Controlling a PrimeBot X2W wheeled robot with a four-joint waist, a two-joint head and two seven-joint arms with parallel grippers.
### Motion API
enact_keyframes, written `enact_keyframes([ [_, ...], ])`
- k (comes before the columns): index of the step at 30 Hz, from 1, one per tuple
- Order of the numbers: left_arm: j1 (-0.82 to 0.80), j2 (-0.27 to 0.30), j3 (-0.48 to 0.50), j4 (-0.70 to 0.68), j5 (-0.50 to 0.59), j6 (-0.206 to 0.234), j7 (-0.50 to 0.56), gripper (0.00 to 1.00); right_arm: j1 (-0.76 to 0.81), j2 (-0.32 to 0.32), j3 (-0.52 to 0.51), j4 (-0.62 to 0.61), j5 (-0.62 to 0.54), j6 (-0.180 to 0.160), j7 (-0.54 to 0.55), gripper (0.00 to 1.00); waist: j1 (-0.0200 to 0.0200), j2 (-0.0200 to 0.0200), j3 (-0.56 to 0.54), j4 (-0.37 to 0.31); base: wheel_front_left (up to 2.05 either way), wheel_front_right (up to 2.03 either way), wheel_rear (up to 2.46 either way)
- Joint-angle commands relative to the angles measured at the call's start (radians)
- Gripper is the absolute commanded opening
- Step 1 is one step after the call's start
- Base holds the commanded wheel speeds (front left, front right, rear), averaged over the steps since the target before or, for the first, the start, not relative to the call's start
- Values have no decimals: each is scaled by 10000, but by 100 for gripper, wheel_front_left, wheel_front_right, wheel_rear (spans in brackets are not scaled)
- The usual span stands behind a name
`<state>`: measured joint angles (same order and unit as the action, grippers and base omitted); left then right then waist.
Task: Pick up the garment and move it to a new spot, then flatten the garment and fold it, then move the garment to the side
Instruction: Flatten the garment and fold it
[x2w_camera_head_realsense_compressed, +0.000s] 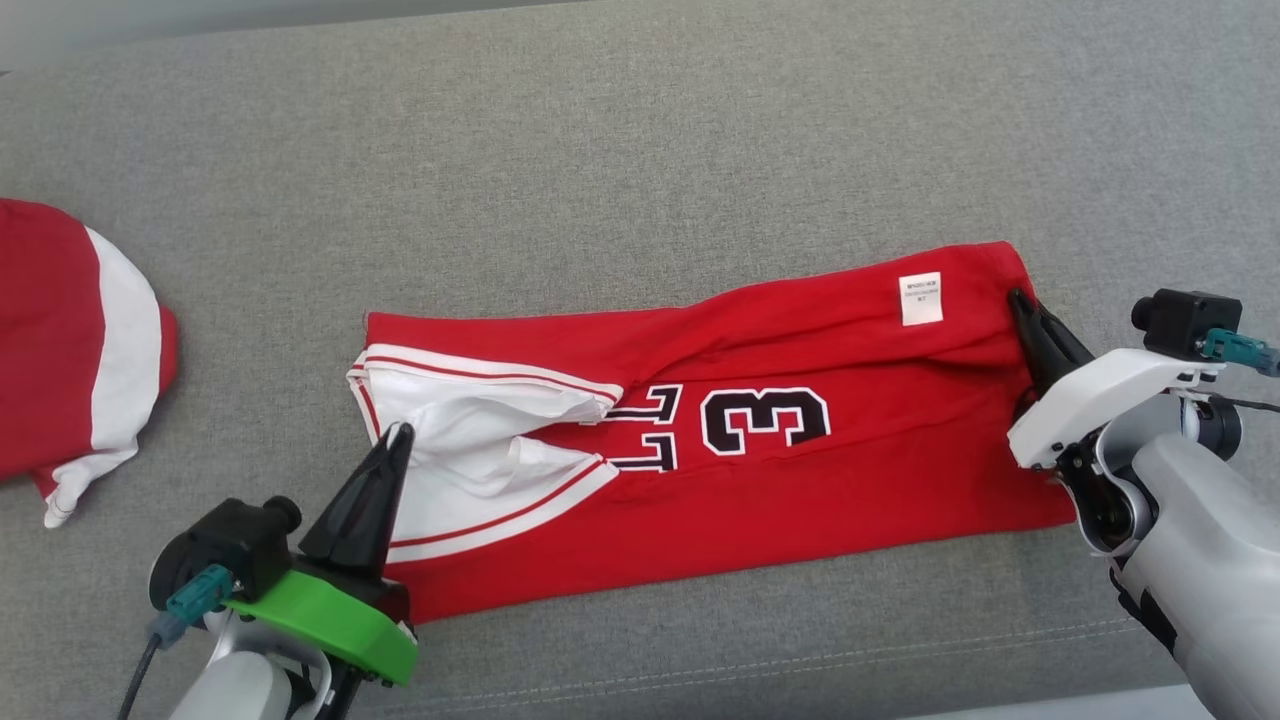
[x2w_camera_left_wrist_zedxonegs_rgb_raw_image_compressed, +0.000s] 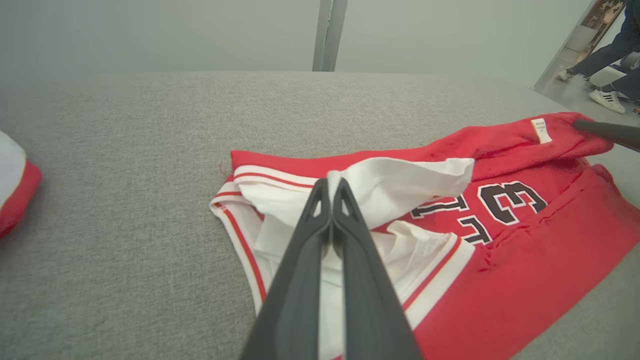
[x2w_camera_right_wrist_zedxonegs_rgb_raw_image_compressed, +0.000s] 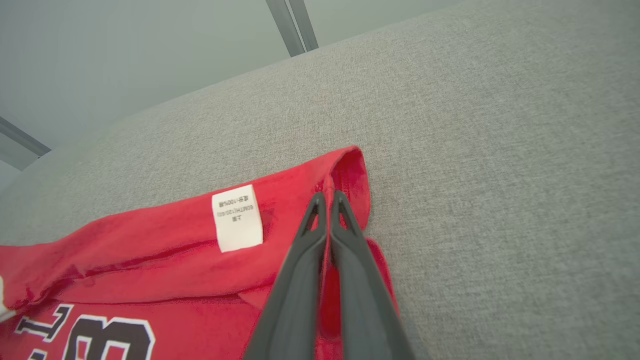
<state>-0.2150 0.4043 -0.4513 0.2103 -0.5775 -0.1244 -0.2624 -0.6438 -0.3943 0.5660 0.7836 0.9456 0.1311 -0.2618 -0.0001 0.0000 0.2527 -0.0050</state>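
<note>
Left claw (x2w_camera_head_realsense_compressed: 399, 432), nearest, is pinched fully closed on the white-trimmed end of the red jersey (x2w_camera_head_realsense_compressed: 800, 480). The right claw (x2w_camera_head_realsense_compressed: 1016, 297) is clamped on the opposite hem. The jersey lies stretched along the grey worktop (x2w_camera_head_realsense_compressed: 640, 150). Looks mid-fold, so next both ends need laying down and letting go.

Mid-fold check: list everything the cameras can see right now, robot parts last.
jersey: one, red with white trim and black lettering, lying mid-surface
label: one, white, on the jersey's right end
second garment: one, red and white, far left
padded surface: one, grey, under everything
person: one, partly seen, dark trousers, white shoes, beyond the surface
left gripper: one, dark, shut, at the jersey's white end
right gripper: one, dark, shut, at its red hem
</note>
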Motion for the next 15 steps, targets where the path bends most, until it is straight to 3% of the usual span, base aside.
enact_keyframes([
  [1,236,-162,79,114,118,-45,-27,0,234,-46,9,-53,67,-7,-38,0,1,0,-40,1,0,0,0],
  [15,943,-1077,522,654,242,-70,-27,0,851,-211,95,-159,603,-7,-36,0,1,0,-199,172,0,0,0],
])
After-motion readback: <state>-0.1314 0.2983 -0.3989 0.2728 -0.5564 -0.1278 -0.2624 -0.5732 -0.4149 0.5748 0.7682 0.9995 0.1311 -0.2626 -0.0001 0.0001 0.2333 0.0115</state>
